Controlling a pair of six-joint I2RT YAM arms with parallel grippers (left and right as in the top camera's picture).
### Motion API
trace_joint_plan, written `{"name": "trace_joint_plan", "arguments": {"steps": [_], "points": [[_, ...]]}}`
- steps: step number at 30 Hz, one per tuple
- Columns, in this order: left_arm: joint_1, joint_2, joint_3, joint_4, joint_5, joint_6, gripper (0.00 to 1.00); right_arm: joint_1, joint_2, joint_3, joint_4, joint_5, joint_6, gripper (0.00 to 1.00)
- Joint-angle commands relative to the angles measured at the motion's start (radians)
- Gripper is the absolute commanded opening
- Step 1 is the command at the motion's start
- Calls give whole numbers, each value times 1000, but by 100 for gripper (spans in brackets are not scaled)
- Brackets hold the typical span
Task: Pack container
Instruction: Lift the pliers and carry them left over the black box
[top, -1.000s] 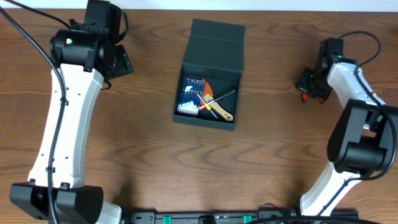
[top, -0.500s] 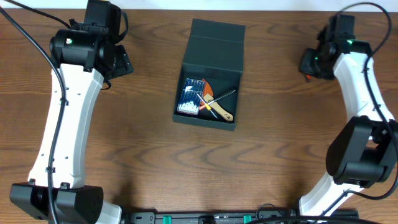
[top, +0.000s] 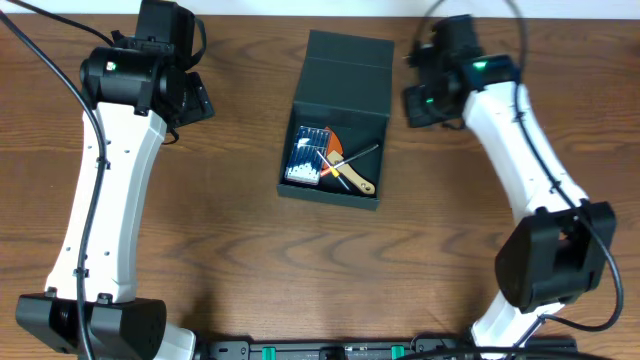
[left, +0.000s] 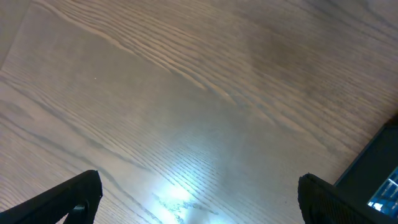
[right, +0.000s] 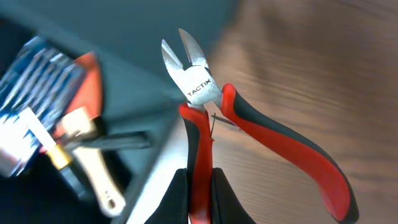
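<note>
Pliers (right: 198, 87), held by one handle only in closed right fingers (right: 176, 202), may swing and hit the wall of container (top: 345, 80) at counter middle; left fingers (left: 71, 198) open, empty

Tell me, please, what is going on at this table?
The right gripper is shut on one handle of red-and-black pliers, holding them at the right edge of the open dark box. The box already contains a blue case of bits and a couple of small hand tools. The left gripper is open and empty over the table on the left.
</note>
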Motion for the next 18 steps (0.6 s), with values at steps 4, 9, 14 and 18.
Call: {"name": "trace_joint_plan", "arguments": {"steps": [4, 9, 14, 18], "points": [[4, 3, 2, -4, -10, -9, 99, 166, -34, 24, -8, -11, -107, 1], [4, 3, 2, -4, -10, -9, 99, 266, -34, 24, -5, -10, -138, 1], [4, 3, 2, -4, -10, -9, 99, 313, -34, 23, -5, -10, -139, 1], [4, 3, 2, -4, -10, -9, 99, 316, -31, 22, -7, -11, -135, 1]]}}
